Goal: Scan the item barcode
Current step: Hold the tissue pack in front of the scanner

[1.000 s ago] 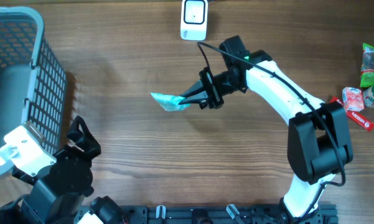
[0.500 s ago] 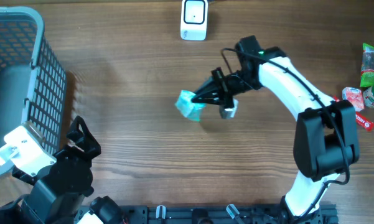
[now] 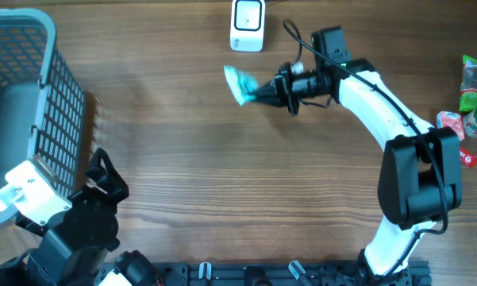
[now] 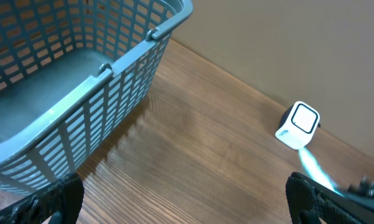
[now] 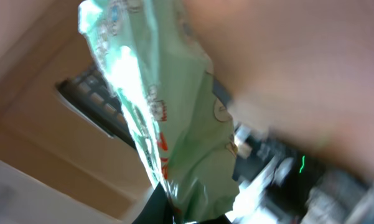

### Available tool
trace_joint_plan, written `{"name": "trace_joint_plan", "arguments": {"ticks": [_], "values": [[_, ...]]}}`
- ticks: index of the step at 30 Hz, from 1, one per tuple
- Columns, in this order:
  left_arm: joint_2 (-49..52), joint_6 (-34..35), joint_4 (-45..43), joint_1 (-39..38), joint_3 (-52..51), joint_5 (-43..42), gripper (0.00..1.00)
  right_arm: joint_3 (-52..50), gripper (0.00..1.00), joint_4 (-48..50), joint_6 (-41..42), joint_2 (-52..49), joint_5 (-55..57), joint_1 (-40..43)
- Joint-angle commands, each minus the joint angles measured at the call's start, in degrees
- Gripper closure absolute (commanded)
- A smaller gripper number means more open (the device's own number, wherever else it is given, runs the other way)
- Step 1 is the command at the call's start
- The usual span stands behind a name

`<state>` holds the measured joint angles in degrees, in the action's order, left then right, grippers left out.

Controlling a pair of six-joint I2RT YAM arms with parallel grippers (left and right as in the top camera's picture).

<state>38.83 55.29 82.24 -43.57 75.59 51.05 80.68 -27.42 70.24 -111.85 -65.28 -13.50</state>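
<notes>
1. Toward the far edge of the tabletop point(image 3: 182, 159), the right end effector point(image 3: 259, 90) is pinched tight on one end of a small teal-green packet point(image 3: 239, 82) and holds it clear of the wood.
2. The packet juts out to the left of the closed fingers. It hangs just below and slightly left of the white scanner point(image 3: 248, 25) (near it, though from above I can't see any contact).
3. The scanner stands at the far edge, its square window showing plainly in the overhead view.
4. Through the right wrist camera the packet fills about a third of the picture. It is crinkled, shiny green film with a little red print, all of it blurred (I could not pick out a barcode).
5. The left end effector point(image 4: 183, 196) sits at the near-left corner with its jaws spread as wide as they go and nothing between them. Only its two dark fingertips show, one at each bottom corner of its own camera's view.
6. A grey-blue mesh basket point(image 3: 32, 87) takes up the left end of the tabletop, just beside that left arm.
7. From the left wrist camera the scanner appears at the right, with a thin bright sliver of the packet just under it.
8. Over at the right edge, well apart from the scanner, lie a green bag point(image 3: 475, 79) and a red-and-white packet point(image 3: 452, 131), close together.
</notes>
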Motion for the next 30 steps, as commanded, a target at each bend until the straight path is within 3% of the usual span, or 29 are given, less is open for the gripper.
{"name": "trace_joint_plan", "arguments": {"ticks": [1, 7, 15, 22, 30], "values": [[0.3, 0.7, -0.1, -0.4, -0.2, 0.3, 0.0, 0.2, 0.96, 10.3, -7.1, 0.6, 7.5, 0.0], [0.3, 0.7, -0.1, -0.4, -0.2, 0.3, 0.0, 0.3, 0.96, 23.9, -3.2, 0.6, 18.1, 0.0], [0.3, 0.7, -0.1, -0.4, -0.2, 0.3, 0.0, 2.6, 0.96, 24.2, -1.2, -1.2, 34.6, -0.1], [0.3, 0.7, -0.1, -0.4, -0.2, 0.3, 0.0, 9.6, 0.95, 28.7, 5.0, -9.8, 38.5, -2.8], [0.3, 0.7, -0.1, -0.4, -0.2, 0.3, 0.0, 16.1, 0.95, 25.8, 9.5, -17.7, 43.7, -5.2]]}}
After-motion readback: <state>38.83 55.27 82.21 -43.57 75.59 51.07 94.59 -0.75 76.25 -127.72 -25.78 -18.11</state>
